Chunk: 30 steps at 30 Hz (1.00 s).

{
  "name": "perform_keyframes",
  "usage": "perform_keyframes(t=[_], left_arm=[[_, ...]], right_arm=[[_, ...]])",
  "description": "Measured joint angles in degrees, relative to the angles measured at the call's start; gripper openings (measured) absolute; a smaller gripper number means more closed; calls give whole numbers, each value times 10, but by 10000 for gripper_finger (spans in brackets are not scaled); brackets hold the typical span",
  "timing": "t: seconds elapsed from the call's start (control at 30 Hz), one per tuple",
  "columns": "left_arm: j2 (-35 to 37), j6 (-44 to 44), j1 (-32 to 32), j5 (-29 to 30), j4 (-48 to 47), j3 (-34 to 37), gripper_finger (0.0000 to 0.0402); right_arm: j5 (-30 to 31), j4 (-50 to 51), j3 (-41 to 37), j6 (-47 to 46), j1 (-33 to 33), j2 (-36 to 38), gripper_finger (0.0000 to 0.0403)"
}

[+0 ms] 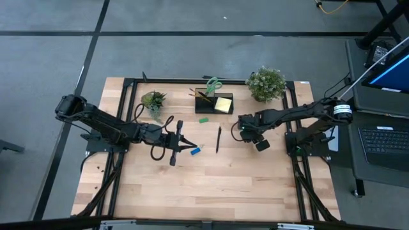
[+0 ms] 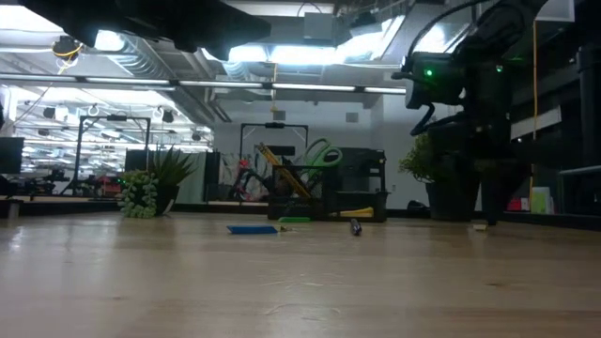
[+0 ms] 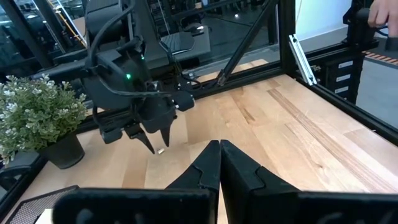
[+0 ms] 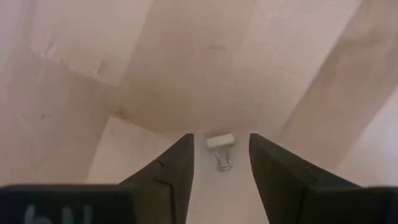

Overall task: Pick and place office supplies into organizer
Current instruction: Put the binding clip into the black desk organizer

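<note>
R gripper (image 4: pixel 221 163) open, empty, binder clip (image 4: pixel 220 144) on table betw fingertips, untouched

High view: straight down, far, whole table (image 1: pixel 211 185). Low view: tabletop level, facing the room. Wrist views: close; the left's shows the right gripper (image 3: pixel 155 138).

The wooden table (image 1: pixel 211 185) carries the organizer (image 1: pixel 214 102) at twelve o'clock, flanked by two potted plants (image 1: pixel 266 84). A pen (image 1: pixel 218 138), blue eraser (image 1: pixel 197 151) and green eraser (image 1: pixel 203 119) lie near centre.
</note>
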State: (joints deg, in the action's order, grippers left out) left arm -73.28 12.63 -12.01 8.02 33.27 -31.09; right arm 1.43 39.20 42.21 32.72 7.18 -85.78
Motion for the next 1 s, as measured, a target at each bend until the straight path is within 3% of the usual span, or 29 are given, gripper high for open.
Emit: perform_keyframes(t=[1.0], left_arm=[[0, 0, 0, 0, 0, 0, 2]], right_arm=[[-13, -35, -25, 65, 2, 1, 154]])
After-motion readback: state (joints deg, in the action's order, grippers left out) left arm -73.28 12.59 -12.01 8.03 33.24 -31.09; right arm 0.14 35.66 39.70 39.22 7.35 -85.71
